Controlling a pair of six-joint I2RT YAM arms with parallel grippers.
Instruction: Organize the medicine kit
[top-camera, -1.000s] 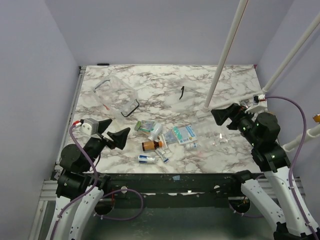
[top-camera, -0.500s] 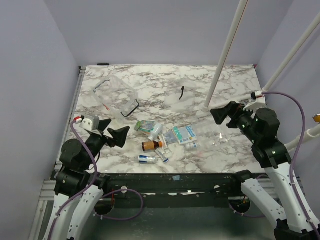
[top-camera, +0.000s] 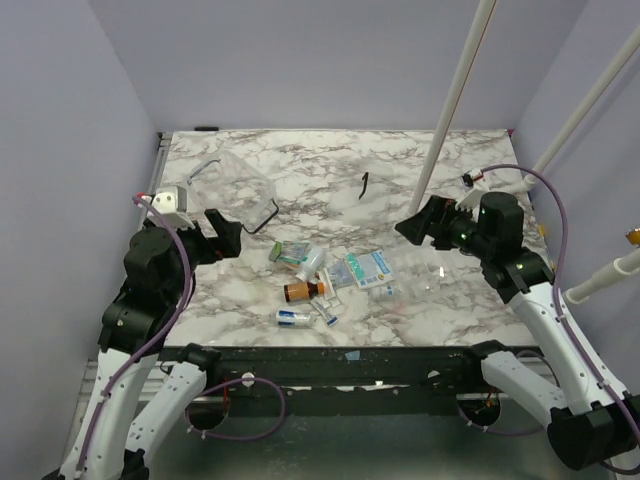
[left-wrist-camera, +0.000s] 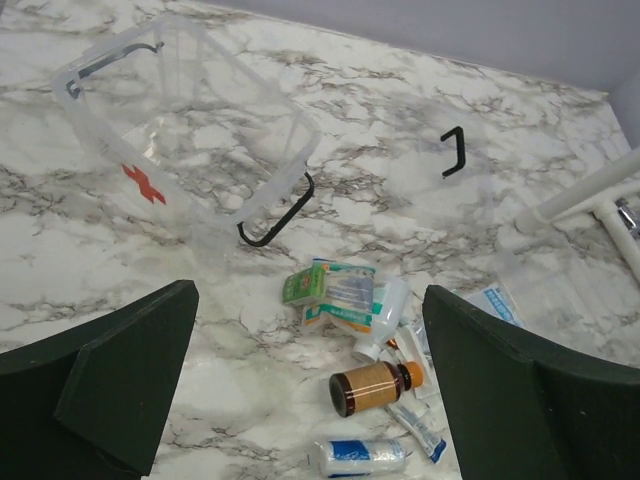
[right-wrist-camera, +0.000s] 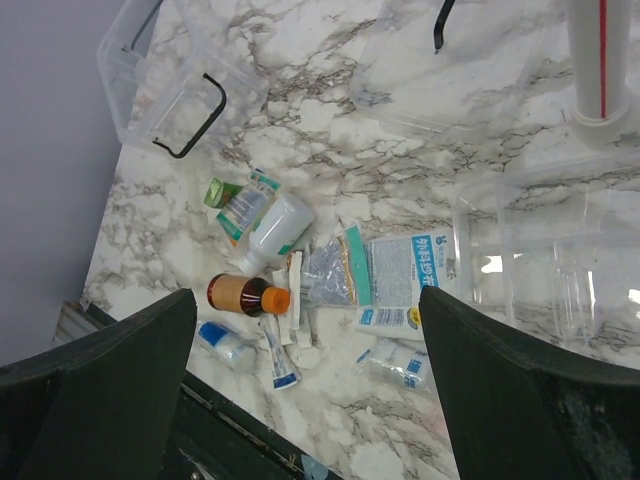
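Holding left gripper (top-camera: 222, 238) and right gripper (top-camera: 413, 225) spread, pinching nothing. Judging near-centre bottle (left-wrist-camera: 372, 387) rigid, slick, perhaps glass, apt to roll; favouring a pinch across its body.

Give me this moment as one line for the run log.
left gripper: open, empty | right gripper: open, empty | clear box: empty, far left | amber bottle: on its side in loose medicine pile

The right wrist view cuts the clear box (right-wrist-camera: 168, 88) at its top edge and the clear tray (right-wrist-camera: 545, 250) at its right. Fine print on the white packet (right-wrist-camera: 405, 280) is too small to read. From above, the tray barely shows.
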